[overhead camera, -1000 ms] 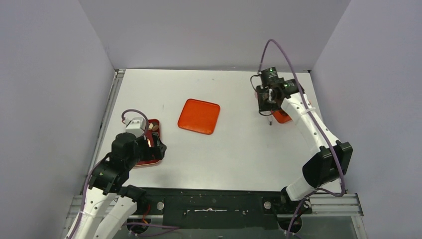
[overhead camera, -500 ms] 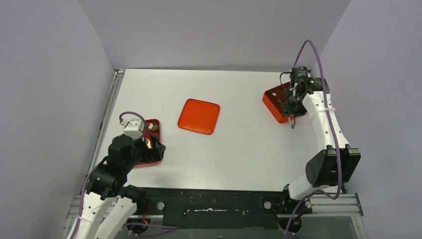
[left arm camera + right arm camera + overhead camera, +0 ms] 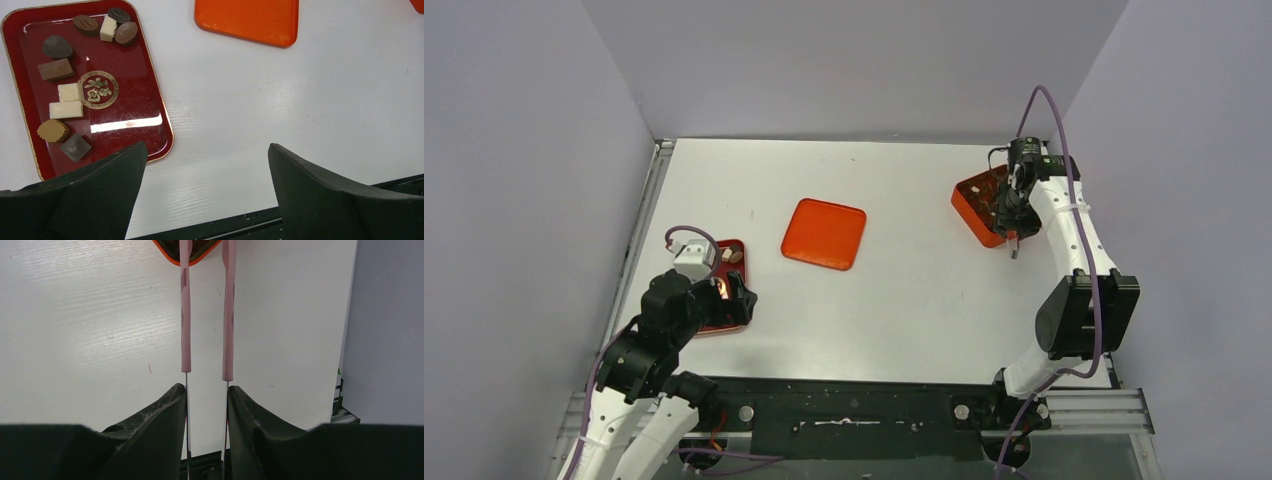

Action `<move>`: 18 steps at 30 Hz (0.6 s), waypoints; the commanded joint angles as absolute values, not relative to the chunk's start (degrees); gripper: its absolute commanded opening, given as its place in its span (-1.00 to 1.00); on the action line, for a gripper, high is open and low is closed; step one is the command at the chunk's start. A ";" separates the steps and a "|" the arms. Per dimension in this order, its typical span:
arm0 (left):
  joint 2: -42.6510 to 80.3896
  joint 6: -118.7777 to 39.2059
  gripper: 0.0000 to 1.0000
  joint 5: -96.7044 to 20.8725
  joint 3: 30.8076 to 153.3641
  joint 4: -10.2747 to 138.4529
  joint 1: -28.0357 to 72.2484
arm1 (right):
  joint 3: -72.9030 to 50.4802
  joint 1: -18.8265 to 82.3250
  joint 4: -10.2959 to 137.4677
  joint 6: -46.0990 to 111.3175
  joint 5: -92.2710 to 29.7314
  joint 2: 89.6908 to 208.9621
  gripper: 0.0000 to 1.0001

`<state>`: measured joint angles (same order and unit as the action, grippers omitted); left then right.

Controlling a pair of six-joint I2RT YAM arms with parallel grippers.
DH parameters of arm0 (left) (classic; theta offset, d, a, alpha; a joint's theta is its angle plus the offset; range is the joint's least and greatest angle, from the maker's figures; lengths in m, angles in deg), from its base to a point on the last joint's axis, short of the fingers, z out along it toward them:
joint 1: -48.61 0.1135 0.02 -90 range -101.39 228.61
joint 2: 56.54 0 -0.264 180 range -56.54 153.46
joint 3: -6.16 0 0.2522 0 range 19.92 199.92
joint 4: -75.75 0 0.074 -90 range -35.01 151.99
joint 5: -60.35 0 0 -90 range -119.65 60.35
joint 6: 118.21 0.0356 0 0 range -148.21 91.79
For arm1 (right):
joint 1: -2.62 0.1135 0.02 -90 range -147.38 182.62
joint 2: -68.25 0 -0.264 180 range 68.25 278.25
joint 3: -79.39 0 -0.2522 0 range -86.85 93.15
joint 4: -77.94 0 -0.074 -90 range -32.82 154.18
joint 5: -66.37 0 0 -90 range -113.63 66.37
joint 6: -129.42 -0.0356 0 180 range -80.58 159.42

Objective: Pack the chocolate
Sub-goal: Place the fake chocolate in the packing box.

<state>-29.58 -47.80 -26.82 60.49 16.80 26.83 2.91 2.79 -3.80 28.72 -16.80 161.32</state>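
Several small chocolates (image 3: 65,95), dark brown, tan and cream, lie on a red tray (image 3: 150,100) at the near left of the table (image 3: 724,325). My left gripper (image 3: 206,147) is open and empty, hovering above the tray's near right corner (image 3: 732,295). My right gripper (image 3: 206,388) is shut on the pink tongs (image 3: 229,315) at the far right (image 3: 1009,205). The tongs' arms stand apart and their tips reach over an orange box (image 3: 197,261), where they leave the frame. The box (image 3: 972,205) shows dark contents.
A flat orange square lid (image 3: 824,233) lies in the middle of the table, and also shows in the left wrist view (image 3: 247,20). Grey walls close in the left, back and right. The table's right edge is close to the box.
My right arm has swung right with the tongs, from the table left of the orange box to over the box. The left arm has barely moved.
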 commanded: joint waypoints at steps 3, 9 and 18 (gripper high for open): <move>-29.54 -46.33 0.81 -25.76 62.09 19.44 26.52 | 1.09 -0.28 1.37 30.12 -16.49 162.92 -0.33; -29.12 -46.31 0.81 -25.42 62.08 19.28 26.55 | 1.83 -0.32 1.24 30.44 -18.17 164.22 -0.35; -28.85 -46.31 0.81 -25.17 62.02 19.32 26.53 | 5.62 0.06 -1.04 30.75 -19.60 161.61 -0.33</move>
